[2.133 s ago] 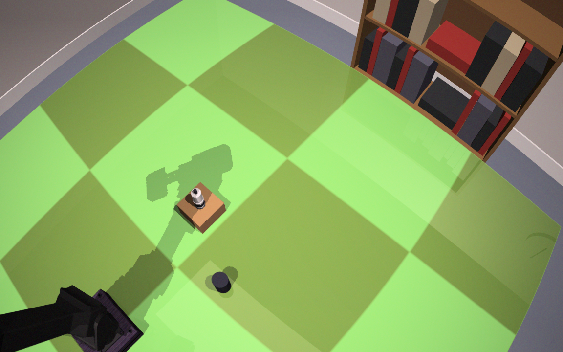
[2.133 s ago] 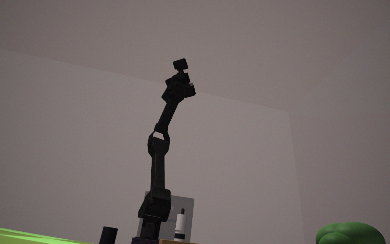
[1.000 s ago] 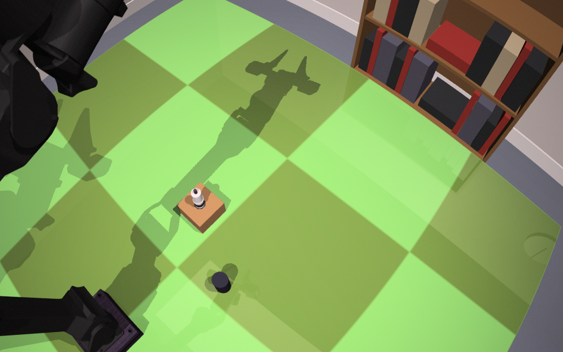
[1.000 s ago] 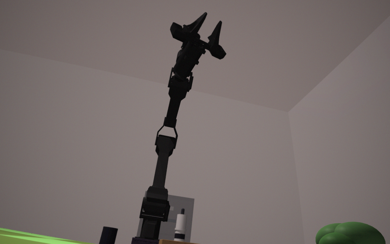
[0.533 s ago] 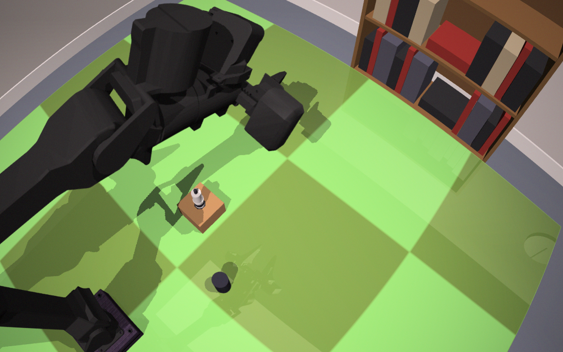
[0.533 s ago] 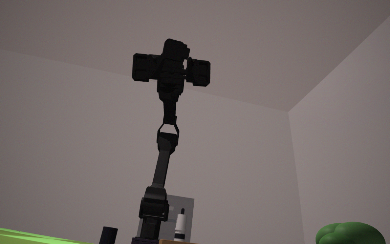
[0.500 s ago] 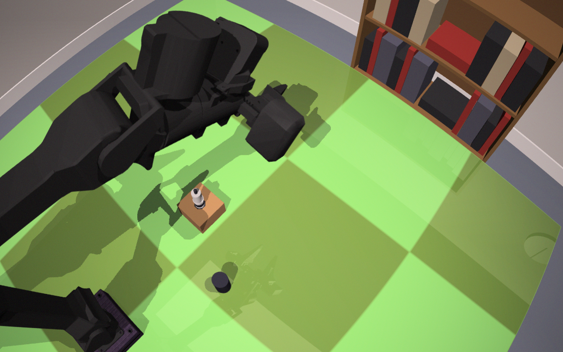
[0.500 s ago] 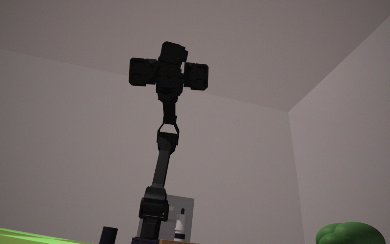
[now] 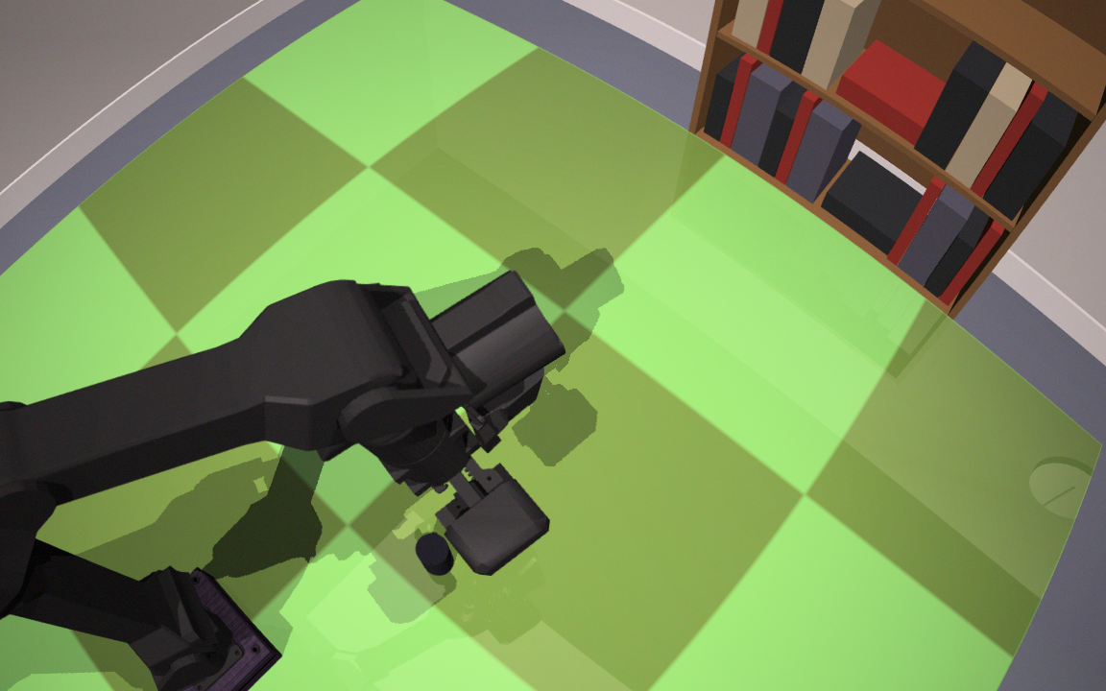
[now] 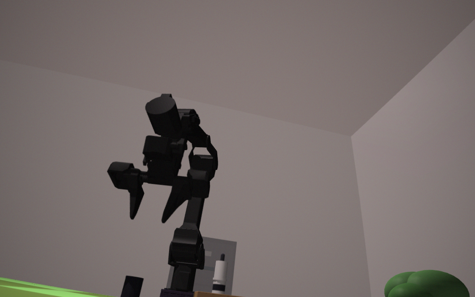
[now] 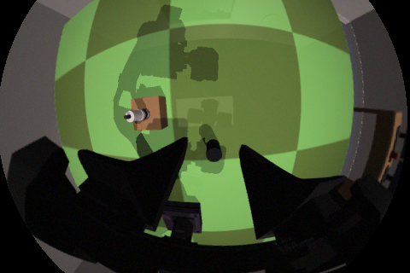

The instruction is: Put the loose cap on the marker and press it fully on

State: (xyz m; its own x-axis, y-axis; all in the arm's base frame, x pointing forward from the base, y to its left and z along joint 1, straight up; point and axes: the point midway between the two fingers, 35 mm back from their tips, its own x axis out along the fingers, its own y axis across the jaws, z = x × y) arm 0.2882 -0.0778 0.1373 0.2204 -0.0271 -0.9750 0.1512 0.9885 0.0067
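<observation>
Marker cap [image 9: 434,554] [image 10: 132,286] [image 11: 213,151]: upright on table [image 9: 668,446] [image 10: 17,287] [image 11: 239,85], below the claw [image 10: 147,220] [image 11: 214,145], apart from it | claw: open, pointing down, nothing held | marker [image 10: 219,271] [image 11: 137,115]: uncapped, upright in holder block [image 10: 213,294] [image 11: 157,123], off to one side of the cap

Top: high, angled down | exterior: low, upward | wrist: downward, near | top/wrist share tabletop [image 9: 668,429] [image 11: 256,94]
</observation>
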